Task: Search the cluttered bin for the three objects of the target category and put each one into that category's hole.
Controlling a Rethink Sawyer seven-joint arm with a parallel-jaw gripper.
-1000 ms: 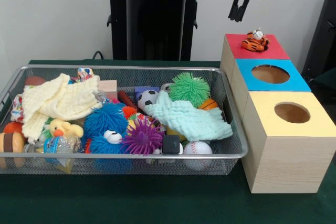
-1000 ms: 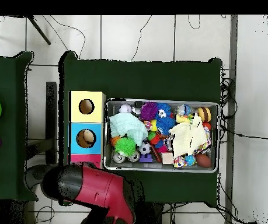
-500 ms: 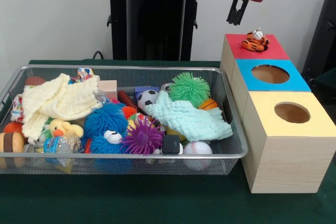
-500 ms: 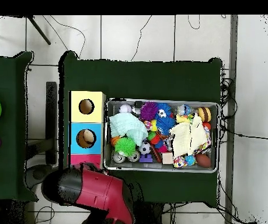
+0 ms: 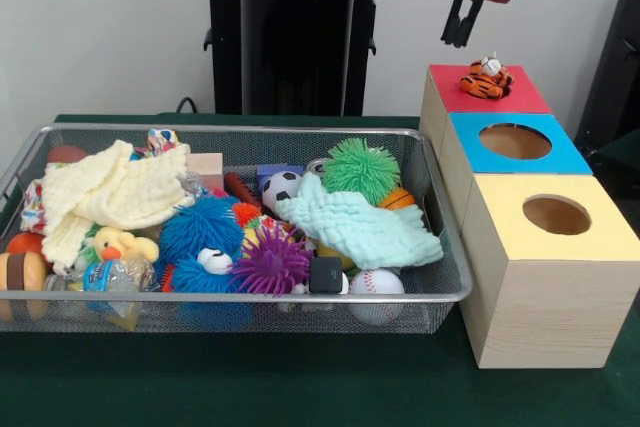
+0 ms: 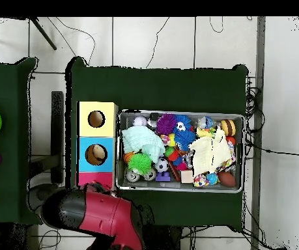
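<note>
Three boxes stand in a row below my claw [image 5: 459, 35], beside the wire bin [image 5: 445, 247]. Largest item: the bin lies below and to the left of my claw in the front view, heaped with toys and cloths, among them a pale yellow cloth [image 5: 110, 192], a mint cloth [image 5: 360, 227], a blue fuzzy toy [image 5: 203, 232], a green spiky ball [image 5: 361, 169], a purple spiky ball [image 5: 270, 262], a soccer ball [image 5: 281, 188] and a baseball [image 5: 377, 283]. Next in size: the yellow-topped box [image 5: 545, 277], farthest below my claw, with an open round hole; then the blue-topped box [image 5: 515, 142], also with a round hole; then the red-topped box [image 5: 480, 97], almost directly under my claw. Smallest: a toy tiger [image 5: 486, 76] resting on the red top, just below my claw and apart from it. My claw hangs high over that box, its two fingers close together and pointing down, holding nothing. In the overhead view my red and black arm [image 6: 103, 215] covers the red-topped box's end of the row.
</note>
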